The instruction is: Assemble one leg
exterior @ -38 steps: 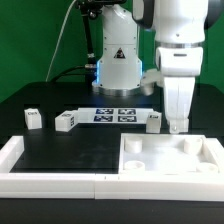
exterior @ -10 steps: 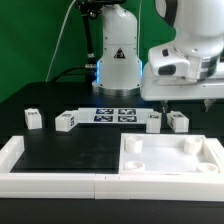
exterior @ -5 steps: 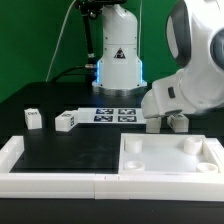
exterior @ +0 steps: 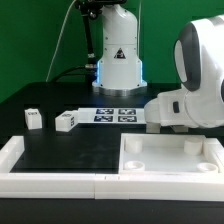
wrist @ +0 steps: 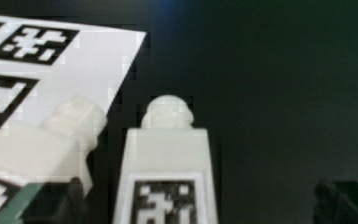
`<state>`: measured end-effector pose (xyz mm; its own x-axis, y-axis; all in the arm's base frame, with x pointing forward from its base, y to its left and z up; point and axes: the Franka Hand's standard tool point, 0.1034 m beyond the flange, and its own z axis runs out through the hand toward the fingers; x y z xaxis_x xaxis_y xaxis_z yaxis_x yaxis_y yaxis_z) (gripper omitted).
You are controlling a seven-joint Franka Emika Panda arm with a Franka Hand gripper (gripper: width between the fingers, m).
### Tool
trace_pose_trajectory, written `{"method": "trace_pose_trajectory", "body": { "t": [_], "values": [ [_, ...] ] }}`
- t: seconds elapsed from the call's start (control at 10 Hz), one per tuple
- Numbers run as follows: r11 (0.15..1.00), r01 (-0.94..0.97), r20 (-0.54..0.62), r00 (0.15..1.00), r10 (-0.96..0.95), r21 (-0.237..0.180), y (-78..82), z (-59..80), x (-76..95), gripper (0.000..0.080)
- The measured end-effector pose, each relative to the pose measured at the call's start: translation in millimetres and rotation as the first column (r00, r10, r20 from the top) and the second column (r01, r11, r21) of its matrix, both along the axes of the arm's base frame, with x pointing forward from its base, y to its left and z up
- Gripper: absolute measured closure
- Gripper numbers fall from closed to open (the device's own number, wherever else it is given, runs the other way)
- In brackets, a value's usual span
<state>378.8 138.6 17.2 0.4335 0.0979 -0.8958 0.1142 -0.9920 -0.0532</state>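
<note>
Released and spread wide at the fingers [wrist: 355, 204]: clamped on nothing, and touching nothing, to judge by the wrist view. Only the tips in sight there, dark and blurred.

Between them, flat on the dark desk [wrist: 282, 90], the leg [wrist: 163, 160]: a chunky white block, black-and-white tag face up at the end nearest the fingertips, rounded nub pointing away from them. On one side, a broad strip of bare desk between leg and finger. On the other side, toward the other finger, a second leg [wrist: 66, 135], just beside the first with a thin dark gap between, turned at a slant to it, its near end lost behind that blurred fingertip. Cannot tell whether that fingertip touches it.

Beyond the fingertips, the marker board [wrist: 91, 58], white with square tags, lying askew across the view. Second leg overlapping its edge in the picture; resting on it or merely beside it, impossible to say.

In the exterior view, no sight of the fingers: hidden behind the big white arm [exterior: 195, 95], bent low over the desk at the exterior view's right, both of those legs partly hidden with them. Well apart from the fingers, toward the exterior view's left, a third leg [exterior: 33, 119] and a fourth leg [exterior: 66, 121], near each other but not touching. In front of the arm, a flat white panel [exterior: 165, 158] with round corner sockets; along the front and up the exterior view's left, white rails [exterior: 50, 182].
</note>
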Motion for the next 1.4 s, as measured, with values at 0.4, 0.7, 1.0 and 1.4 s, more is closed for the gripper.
{"method": "trace_pose_trajectory", "body": {
  "t": [0.4,0.7,1.0,1.4],
  "values": [
    [1.000,-0.001,0.025,1.000,0.001,0.017,-0.1,-10.5,-3.5,0.0295],
    [1.000,-0.007,0.026,1.000,0.007,0.017,2.3,-10.9,-4.2,0.0512],
    [1.000,-0.004,0.029,1.000,0.003,0.020,4.2,-9.9,-2.1,0.0512],
    [1.000,-0.004,0.029,1.000,0.003,0.020,4.0,-9.3,-2.0,0.0511]
  ]
}}
